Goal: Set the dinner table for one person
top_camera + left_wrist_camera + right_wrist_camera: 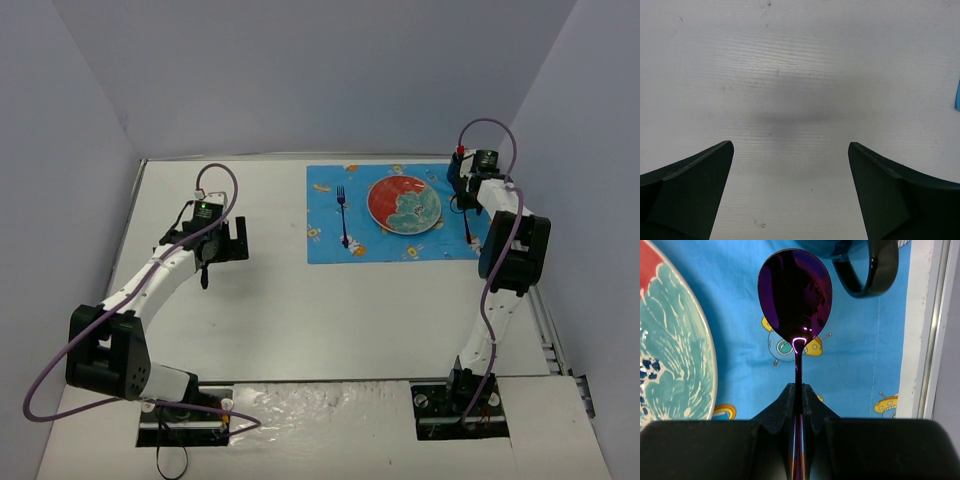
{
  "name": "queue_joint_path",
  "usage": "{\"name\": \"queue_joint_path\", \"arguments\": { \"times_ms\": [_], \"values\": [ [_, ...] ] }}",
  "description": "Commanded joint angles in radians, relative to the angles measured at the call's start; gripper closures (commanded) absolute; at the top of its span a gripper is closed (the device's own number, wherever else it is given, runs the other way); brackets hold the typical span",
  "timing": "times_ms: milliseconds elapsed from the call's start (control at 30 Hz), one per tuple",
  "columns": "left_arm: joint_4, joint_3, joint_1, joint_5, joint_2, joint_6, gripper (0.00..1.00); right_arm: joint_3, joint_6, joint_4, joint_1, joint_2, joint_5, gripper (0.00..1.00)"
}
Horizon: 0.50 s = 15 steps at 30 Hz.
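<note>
Spoon (795, 295) in right jaws: clear at wrist, tiny overhead.

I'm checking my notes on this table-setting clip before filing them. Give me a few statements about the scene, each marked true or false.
1. The right claw is shut on a spoon. True.
2. The fork lies to the right of the plate. False: it lies to the plate's left.
3. The left claw is open and holds nothing. True.
4. The plate sits off the mat. False: it rests on the blue mat.
</note>
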Motion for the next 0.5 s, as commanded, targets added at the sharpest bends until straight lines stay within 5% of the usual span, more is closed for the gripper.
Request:
{"name": "queue_joint_path", "arguments": {
  "times_ms": [0,300,467],
  "values": [
    [0.016,0.054,0.005,-0.019,0.001,0.013,0.03,0.065,0.004,0.021,-0.008,0.027,-0.019,1.0],
    [0.019,0.057,0.005,-0.017,0.013,0.01,0.03,0.106,0.016,0.021,-0.011,0.082,-0.017,0.99],
    [0.017,0.057,0.005,-0.023,0.015,0.01,0.03,0.11,0.022,0.021,-0.011,0.081,-0.011,0.84]
  ]
}}
